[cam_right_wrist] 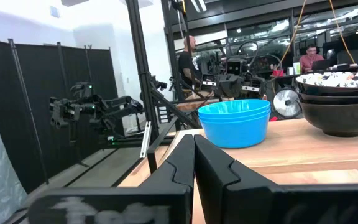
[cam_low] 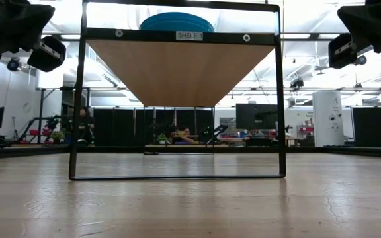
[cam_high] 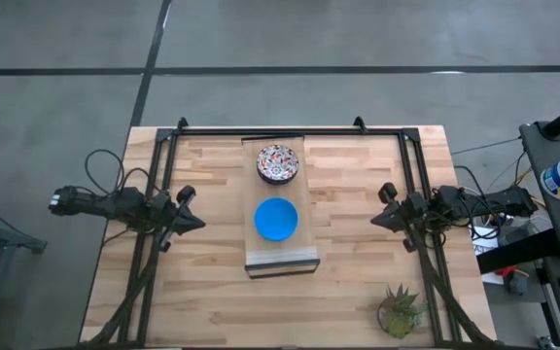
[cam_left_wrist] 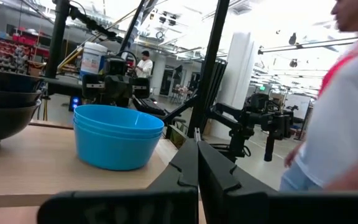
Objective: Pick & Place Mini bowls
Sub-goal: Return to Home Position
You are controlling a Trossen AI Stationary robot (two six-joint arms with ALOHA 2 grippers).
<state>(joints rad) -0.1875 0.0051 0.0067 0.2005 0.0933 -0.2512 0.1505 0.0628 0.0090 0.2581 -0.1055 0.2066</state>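
Overhead, the mini bowls stand in two piles on the shelf (cam_high: 280,251) at the middle of the surface (cam_high: 222,301). The speckled stack (cam_high: 278,163) is nearer the top of the high view. The blue stack (cam_high: 276,219) is just beside it, and the two do not touch. From above only the top bowl of each pile shows, so the count is hidden there. The right wrist view shows layered rims on both piles, but the picture's edge cuts off the speckled one. In the left wrist view the speckled bowls appear only as dark outsides, again cut off. The low view hides nearly everything on the shelf: just a blue rim rises over the board's edge.

The left claw (cam_high: 200,222) hangs off the shelf's left side, level with the blue stack, its fingers pressed together on nothing. The right claw (cam_high: 375,222) mirrors it on the other side, also pressed together and empty. A potted plant (cam_high: 400,309) stands near the surface's right corner. A person (cam_left_wrist: 347,124) in a white top is cut off at the left wrist view's edge.
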